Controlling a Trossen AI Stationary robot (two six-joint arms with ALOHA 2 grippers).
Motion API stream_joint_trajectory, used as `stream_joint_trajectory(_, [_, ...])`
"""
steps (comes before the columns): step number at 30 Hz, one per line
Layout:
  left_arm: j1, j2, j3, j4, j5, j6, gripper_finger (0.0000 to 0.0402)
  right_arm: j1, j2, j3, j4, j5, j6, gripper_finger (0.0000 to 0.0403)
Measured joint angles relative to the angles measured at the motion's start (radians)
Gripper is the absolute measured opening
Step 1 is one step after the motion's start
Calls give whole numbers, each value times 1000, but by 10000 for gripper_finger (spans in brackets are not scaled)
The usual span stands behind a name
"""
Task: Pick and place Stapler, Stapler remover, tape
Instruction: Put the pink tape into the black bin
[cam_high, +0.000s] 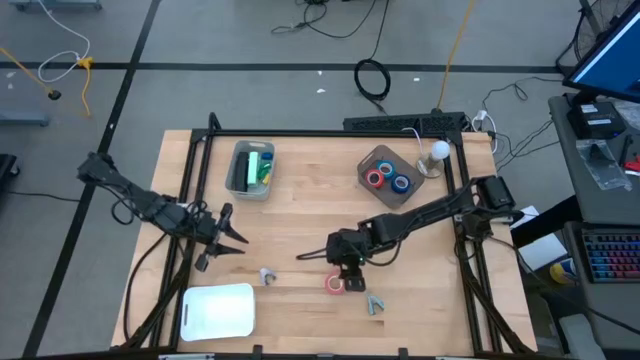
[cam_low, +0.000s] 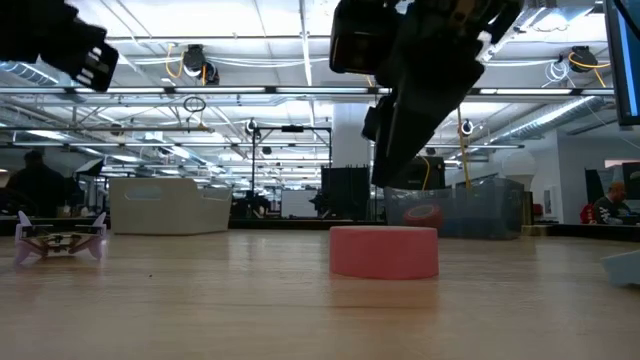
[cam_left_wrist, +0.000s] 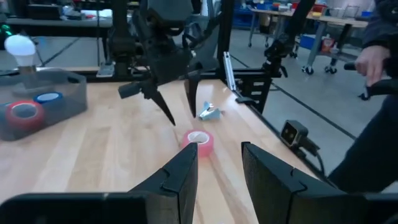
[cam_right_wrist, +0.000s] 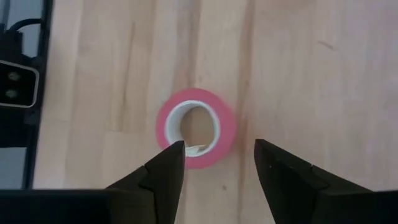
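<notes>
- Red tape roll (cam_right_wrist: 196, 128) sits flat on the table (cam_high: 300, 240) straight under the right gripper (cam_right_wrist: 215, 163), whose fingers are spread, clear of the roll and holding nothing.
- In the high view that roll (cam_high: 335, 284) lies near the front edge, at about 6 o'clock from table centre, with the right gripper (cam_high: 346, 268) just above it.
- Risk one: the fingers look to straddle only part of the ring, so a descent from here could put one tip onto the rim and skid the roll away or tip it.
- Risk two: a small grey piece (cam_high: 375, 305), possibly a staple remover, lies just beside the roll at 4 o'clock, so a sideways sweep could knock it.
- Front edge is close; a shove toward 6 o'clock might send the roll off.
- Left gripper (cam_high: 222, 240) waits over at 9 o'clock, fingers parted and empty, well apart.
- Grey bin (cam_high: 366, 165) at 1 o'clock holds more rolls; bare wood between gives open room.
- White board (cam_high: 218, 310) at 7 o'clock and green-filled bin (cam_high: 238, 172) at 11 o'clock stay out of the way.
</notes>
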Motion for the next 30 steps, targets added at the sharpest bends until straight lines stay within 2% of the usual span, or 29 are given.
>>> stream_joint_trajectory(8, [2, -126, -117, 18, -20, 2, 127, -20, 0, 0, 4, -2, 1, 185])
stream_joint_trajectory(16, [5, -228, -155, -19, -51, 50, 127, -18, 47, 0, 8, -24, 12, 185])
stream_joint_trajectory(21, [28, -258, -155, -35, -64, 55, 127, -5, 114, 1, 17, -53, 8, 185])
stream_joint_trajectory(30, [56, -262, -155, -52, -30, 49, 127, -5, 128, 2, 33, -40, 25, 181])
